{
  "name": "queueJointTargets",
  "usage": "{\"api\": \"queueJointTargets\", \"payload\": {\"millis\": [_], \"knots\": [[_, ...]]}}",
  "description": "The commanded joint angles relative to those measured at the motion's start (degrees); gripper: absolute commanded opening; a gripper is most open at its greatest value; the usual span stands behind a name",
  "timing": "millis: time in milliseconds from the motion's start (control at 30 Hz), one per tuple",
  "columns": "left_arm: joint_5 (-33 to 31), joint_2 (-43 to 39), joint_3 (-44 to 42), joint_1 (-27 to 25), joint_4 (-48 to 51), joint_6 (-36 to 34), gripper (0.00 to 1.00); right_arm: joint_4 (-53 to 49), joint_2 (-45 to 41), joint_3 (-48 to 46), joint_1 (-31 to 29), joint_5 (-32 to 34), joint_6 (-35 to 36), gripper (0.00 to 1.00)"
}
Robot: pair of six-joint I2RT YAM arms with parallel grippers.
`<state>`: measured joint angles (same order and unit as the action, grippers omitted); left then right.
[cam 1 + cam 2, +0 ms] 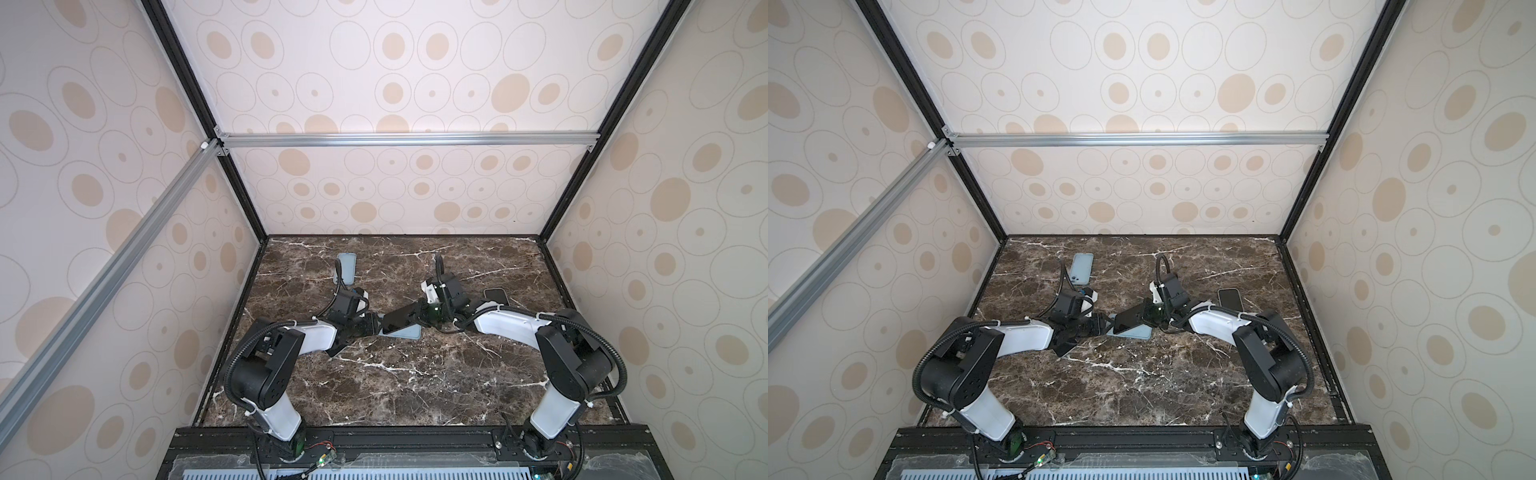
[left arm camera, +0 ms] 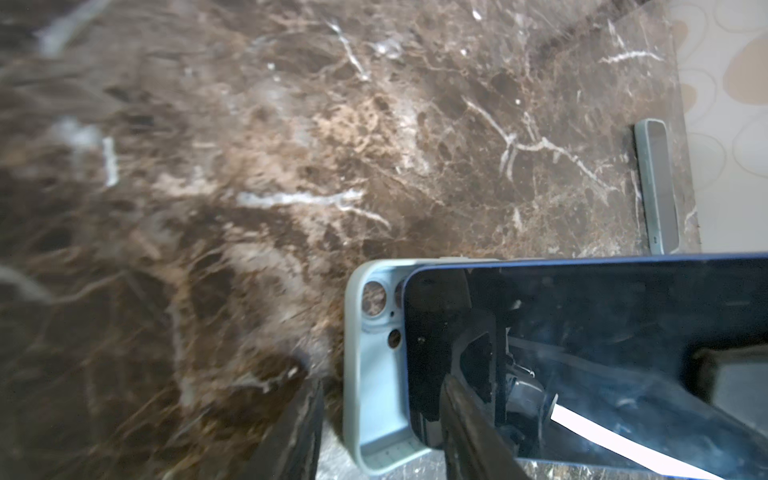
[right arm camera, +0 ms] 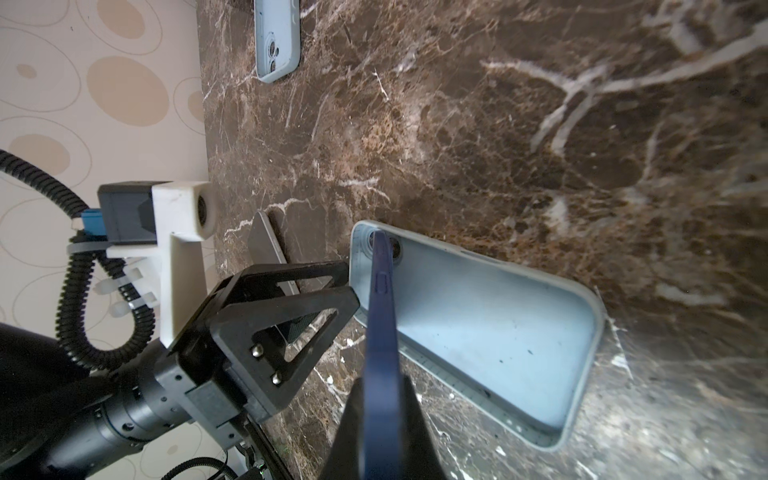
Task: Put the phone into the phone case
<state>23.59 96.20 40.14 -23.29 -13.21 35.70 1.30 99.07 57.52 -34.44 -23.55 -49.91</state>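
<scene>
Your right gripper [image 3: 382, 390] is clamped on the dark blue phone [image 3: 380, 316], tipped into the pale blue case [image 3: 490, 332]; left gripper [image 2: 380, 386] sits jaws apart, straddling its camera end.

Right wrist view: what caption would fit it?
Right gripper holds a dark blue phone edge-on over an empty pale blue phone case.

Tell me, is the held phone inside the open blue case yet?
Not yet: the phone tilts above the case, whose pale inside shows mostly bare.

Glossy phone [image 2: 582, 332] — matt case [image 3: 498, 332], polished marble tabletop [image 1: 415, 382].
</scene>
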Motion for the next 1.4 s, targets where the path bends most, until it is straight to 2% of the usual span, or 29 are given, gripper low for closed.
{"api": "queueJointTargets", "payload": {"millis": [0, 233, 667, 967, 1167, 1367], "knots": [[4.92, 1.77, 1.62, 0.26, -1.88, 2.11, 0.42, -2.0, -1.92, -1.22, -0.23, 1.14, -0.13, 0.0], [8.67, 3.02, 1.36, 0.26, -2.53, 3.96, 0.38, -0.8, -2.56, -2.78, -0.02, 0.89, -1.7, 0.0], [14.45, 3.63, -2.07, -0.91, -9.44, 9.82, 0.36, 4.4, -4.55, -9.12, 0.43, -0.09, -5.85, 0.0], [13.23, 4.26, -0.07, -1.58, -7.38, 7.88, 0.36, 4.94, -3.84, -11.41, 1.22, -4.43, -3.52, 0.0], [12.61, 4.76, 0.99, -1.58, -6.4, 6.45, 0.36, 4.77, -1.14, -10.97, 2.68, -10.06, -0.92, 0.0], [13.0, 5.08, 1.72, -1.58, -6.56, 5.93, 0.36, 6.2, 0.05, -11.97, 3.58, -10.7, -0.6, 0.0]]}}
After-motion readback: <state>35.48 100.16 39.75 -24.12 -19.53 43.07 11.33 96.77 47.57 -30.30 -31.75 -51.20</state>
